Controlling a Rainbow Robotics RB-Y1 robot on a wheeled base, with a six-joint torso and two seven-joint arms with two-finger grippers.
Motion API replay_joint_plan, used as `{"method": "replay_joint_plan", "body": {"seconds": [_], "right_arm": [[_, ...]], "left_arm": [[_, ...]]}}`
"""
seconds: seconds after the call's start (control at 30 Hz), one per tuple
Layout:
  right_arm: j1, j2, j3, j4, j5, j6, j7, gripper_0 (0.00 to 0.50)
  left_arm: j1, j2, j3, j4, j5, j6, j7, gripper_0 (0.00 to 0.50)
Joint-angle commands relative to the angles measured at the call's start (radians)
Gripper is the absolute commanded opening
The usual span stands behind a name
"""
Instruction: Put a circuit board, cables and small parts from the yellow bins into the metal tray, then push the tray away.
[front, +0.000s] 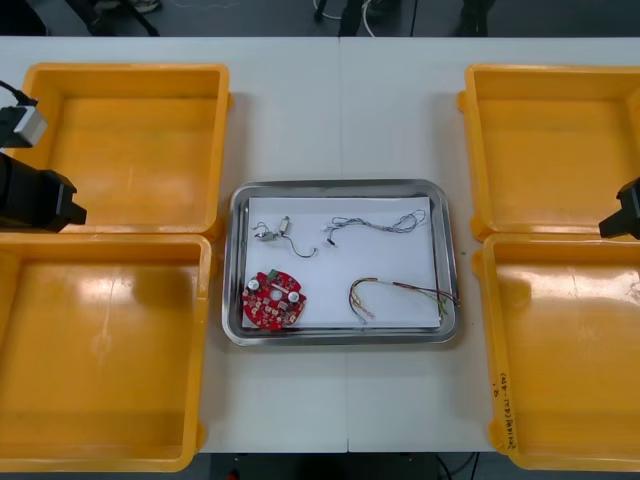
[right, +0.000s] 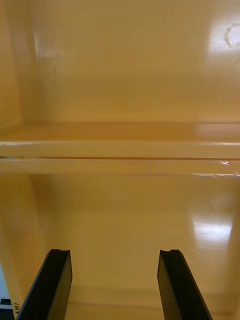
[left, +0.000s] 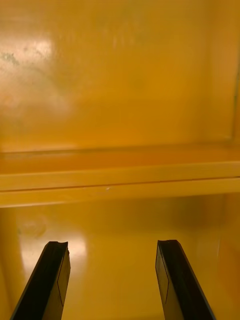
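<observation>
— Where is the left gripper (left: 112, 282)?

— Its wrist view has the two black fingers (left: 47, 280) standing wide apart with nothing between them, above the bare floor of a yellow bin (left: 125, 240). Past the fingers, two bin rims (left: 120, 182) run side by side. The front view places the left arm (front: 35, 198) at 9 o'clock of the table (front: 345, 120), over the seam between the two bins on that side.

— And the right gripper (right: 115, 287)?

— Fingers spread, holding nothing, over a bin floor. The front view puts the right arm (front: 625, 212) at 3 o'clock.

— The tray?

— That comes from the front view. The metal tray (front: 340, 186) lies at the centre between the bins and is white inside. In it are the red circuit board (front: 274, 299) at 7 o'clock, small metal parts (front: 272, 230) at 10 o'clock, the blue and white cable (front: 375, 224) at 1 o'clock and the red and yellow cable (front: 405, 288) at 5 o'clock.
</observation>
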Motion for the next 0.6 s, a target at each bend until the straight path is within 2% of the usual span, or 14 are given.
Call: {"method": "replay_joint_plan", "body": {"seconds": [0.03,0.23,0.53,0.6], "right_arm": [[-0.108,-0.001,0.1,-0.029,-0.021,0.004,-0.025,0.5],[-0.205,-0.001,0.226,-0.055,-0.045,0.004,-0.028,0.5],[-0.343,0.004,0.442,-0.086,-0.128,0.004,-0.04,0.5],[-0.382,0.028,0.508,-0.09,-0.133,0.0,-0.036,0.5]], "left_arm": [[0.07,0.048,0.044,-0.074,-0.005,0.006,-0.046,0.5],[0.122,0.049,0.065,-0.109,-0.006,0.006,-0.064,0.5],[0.161,0.049,0.09,-0.134,0.0,0.006,-0.09,0.5],[0.168,0.049,0.09,-0.148,0.003,0.006,-0.095,0.5]]}}
